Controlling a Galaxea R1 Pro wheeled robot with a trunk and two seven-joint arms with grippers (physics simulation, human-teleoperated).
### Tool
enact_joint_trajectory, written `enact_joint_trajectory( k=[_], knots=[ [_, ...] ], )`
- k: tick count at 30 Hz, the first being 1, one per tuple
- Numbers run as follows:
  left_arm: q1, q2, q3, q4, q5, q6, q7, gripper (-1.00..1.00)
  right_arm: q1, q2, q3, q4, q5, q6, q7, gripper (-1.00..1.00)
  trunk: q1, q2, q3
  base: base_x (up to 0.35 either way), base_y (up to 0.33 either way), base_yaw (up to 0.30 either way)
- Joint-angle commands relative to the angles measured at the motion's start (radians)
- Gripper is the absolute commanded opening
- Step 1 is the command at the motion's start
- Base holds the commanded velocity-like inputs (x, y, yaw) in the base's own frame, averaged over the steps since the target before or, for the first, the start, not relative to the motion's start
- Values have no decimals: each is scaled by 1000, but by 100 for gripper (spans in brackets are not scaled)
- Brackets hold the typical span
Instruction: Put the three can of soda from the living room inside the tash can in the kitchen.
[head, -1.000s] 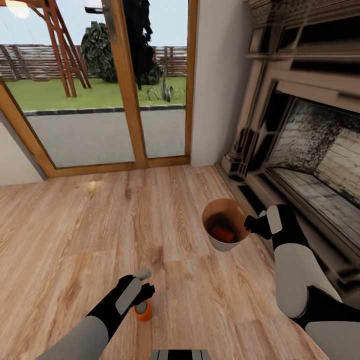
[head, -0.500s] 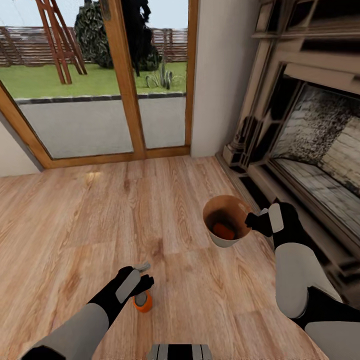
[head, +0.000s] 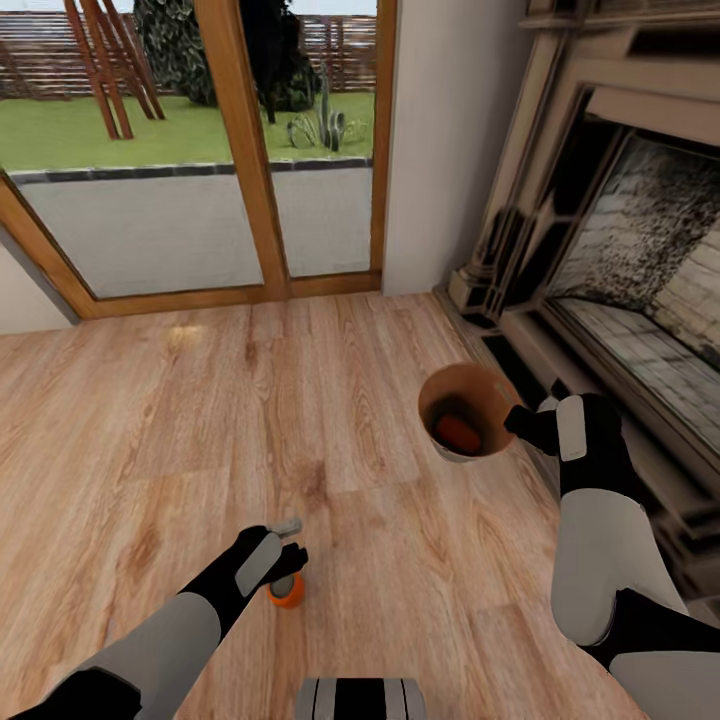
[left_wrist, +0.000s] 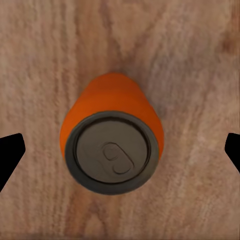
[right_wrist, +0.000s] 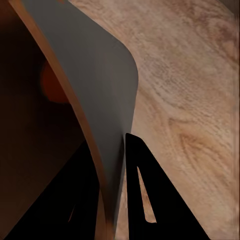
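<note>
- Left gripper (left_wrist: 120, 145) – fingers spread wide – hovers over an upright orange can (left_wrist: 111, 150); closing off-centre could tip it.
- Right gripper (head: 527, 425) pinches the bucket (head: 440, 445) rim; tilting might spill the can inside (head: 457, 432).

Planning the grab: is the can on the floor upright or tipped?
Upright. The can shows its round top and tab facing the left wrist camera, its base on the floor.

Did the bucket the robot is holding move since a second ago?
Yes. The bucket, pinched at its rim by the right gripper, has shifted a little toward the fireplace, judged against the floorboards.
</note>
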Motion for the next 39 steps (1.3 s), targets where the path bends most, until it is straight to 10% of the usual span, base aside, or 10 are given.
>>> enact_joint_trajectory(
  k=[1,20,34,35,39],
  knots=[
    [0,0,0,0,0,0,0,100,-1,0,0,-1,-33,0,8,-100,0,0,-4,0,0,0],
    [-3,5,0,-1,-2,0,-36,100,63,1,9,-144,-69,0,9,-100,9,-5,-77,0,0,0],
    [7,7,-4,0,-3,-54,-34,100,63,0,9,-147,-70,0,9,-100,9,-5,-77,0,0,0],
    [7,7,-4,2,-3,-55,-34,-100,63,0,9,-147,-71,0,9,-100,9,-5,-77,0,0,0],
    [7,7,-4,22,-3,-55,-35,-100,63,-1,9,-147,-71,0,9,-100,9,-5,-77,0,0,0]
  ],
)
